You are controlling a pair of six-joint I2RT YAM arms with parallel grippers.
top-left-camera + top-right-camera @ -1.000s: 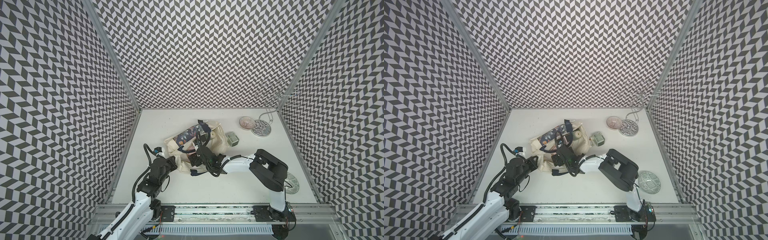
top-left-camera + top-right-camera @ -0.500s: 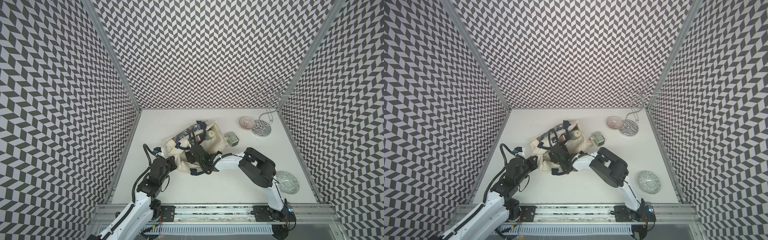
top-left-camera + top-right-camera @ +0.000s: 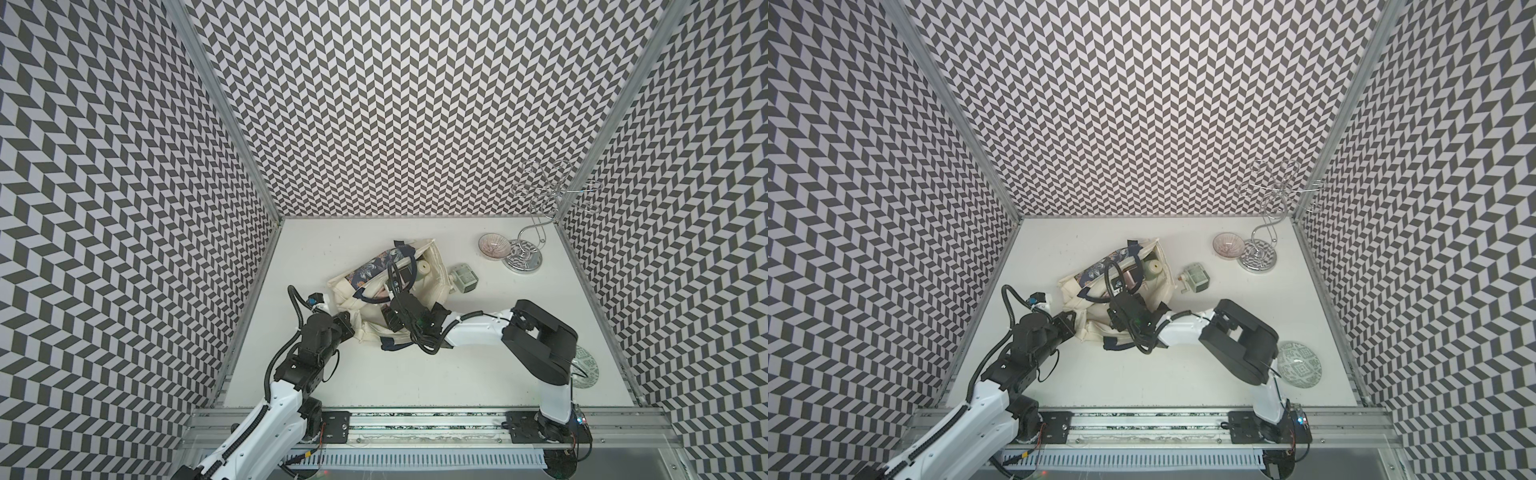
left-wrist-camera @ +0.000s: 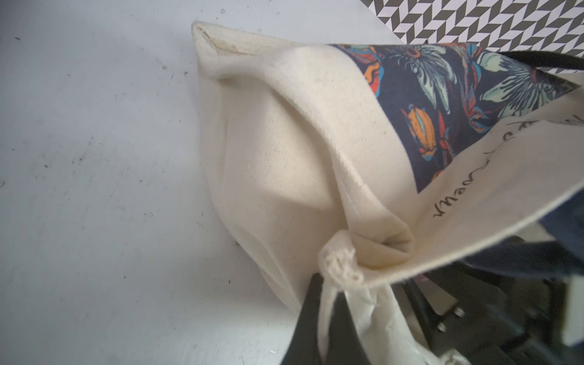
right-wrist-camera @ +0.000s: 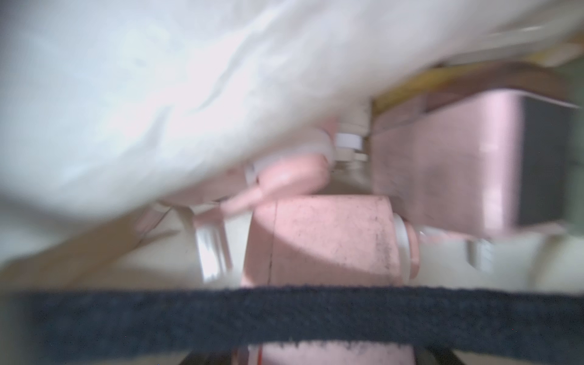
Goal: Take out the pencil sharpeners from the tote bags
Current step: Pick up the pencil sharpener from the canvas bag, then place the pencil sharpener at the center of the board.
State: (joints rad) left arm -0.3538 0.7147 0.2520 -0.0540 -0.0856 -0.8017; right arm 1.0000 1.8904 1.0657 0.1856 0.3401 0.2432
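Cream canvas tote bag (image 3: 437,266), navy handles, floral panel: lying on white table (image 3: 415,374).
Left gripper (image 3: 352,330): clenched on tote's cloth edge.
Right gripper (image 3: 389,309): inside tote mouth; grip cannot be told.
Pink plastic pencil sharpeners (image 5: 322,240): inside tote.
Sage-green plastic pencil sharpener (image 3: 464,277): just beside tote.

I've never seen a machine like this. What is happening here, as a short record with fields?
Bag: cream canvas tote bag with navy handles, lying open on the white table
Left hand: shut, pinching the bag's edge
Right hand: inside the bag's opening; its grip is hidden
Outside bag: sage green boxy pencil sharpener, beside the bag
Inside bag: pink boxy sharpener; cream sharpener visible through the opening
Nearby: pink ribbed glass bowl, chrome wire stand
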